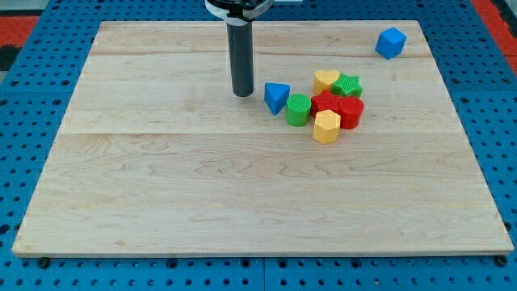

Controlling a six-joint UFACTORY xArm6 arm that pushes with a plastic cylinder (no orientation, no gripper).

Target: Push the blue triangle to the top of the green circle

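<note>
The arm's dark rod stands upright over the pale wooden board (pixel 161 210), and my tip (pixel 242 94) rests on the wood in the upper middle of the view. The rod is a plain shaft with no jaws, so nothing about it is apart, together, or clamped on anything. Just to the tip's right, toward the view's right and a touch lower, sits the blue triangle (pixel 276 97); a narrow strip of bare wood shows between the two, so they look near but not touching. Beyond the triangle, further right of the tip, stands the green circle (pixel 298 109), close beside the triangle's lower right edge; whether they touch cannot be told. The triangle lies at the circle's upper left rather than straight above it. Further right again the other blocks crowd together: a red block (pixel 325 103) whose shape is hard to make out, a red cylinder (pixel 351 111), a yellow heart (pixel 326 79) above them, a green star-like block (pixel 349 84) beside the heart, and a yellow hexagonal block (pixel 326 127) at the cluster's lower edge. Far to the tip's right and higher in the view, near the board's top right corner, a blue cube (pixel 390 42) sits well apart from everything.
</note>
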